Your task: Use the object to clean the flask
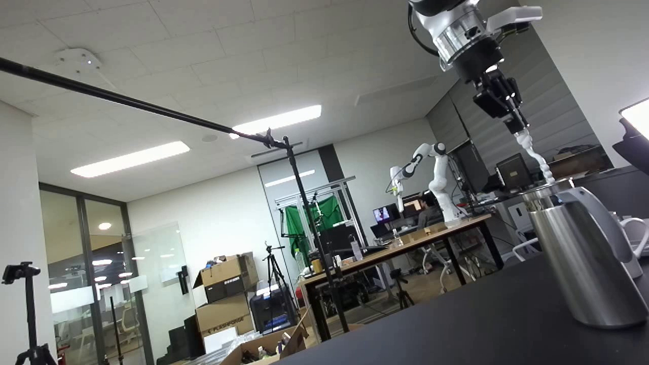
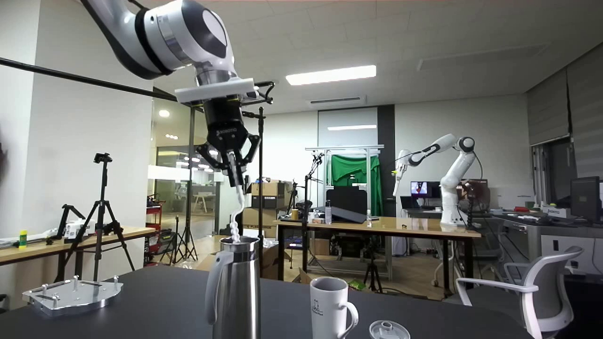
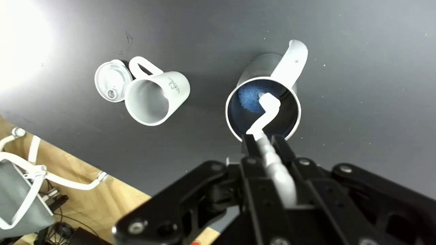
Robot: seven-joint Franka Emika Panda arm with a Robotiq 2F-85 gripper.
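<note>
The gripper [image 3: 265, 140] is clasping a white, crooked brush [image 3: 269, 102] by the upper part of its handle, its two fingers [image 3: 249, 149] pressing on the shaft from opposite sides. Below this hold, the shaft is passing down through the open mouth of the silver flask [image 2: 240, 296], which is standing upright on a dark table [image 2: 282, 306]; in the wrist view a blue head [image 3: 249, 98] is showing inside, toward one side of the interior (whether it is meeting the wall, one cannot tell). A white mug [image 2: 325, 306] is standing near the flask, with a lid [image 2: 389, 331] lying just beside it. The step in hand, by judgement, is scrubbing the inside. Doing it well is probably calling for short strokes along the flask's axis, with small turns of the wrist carrying the head round the whole wall. Because the bent shaft is likely to be twisting under side load, and nothing visible is bracing the flask, light sideways pressure is looking safest.
</note>
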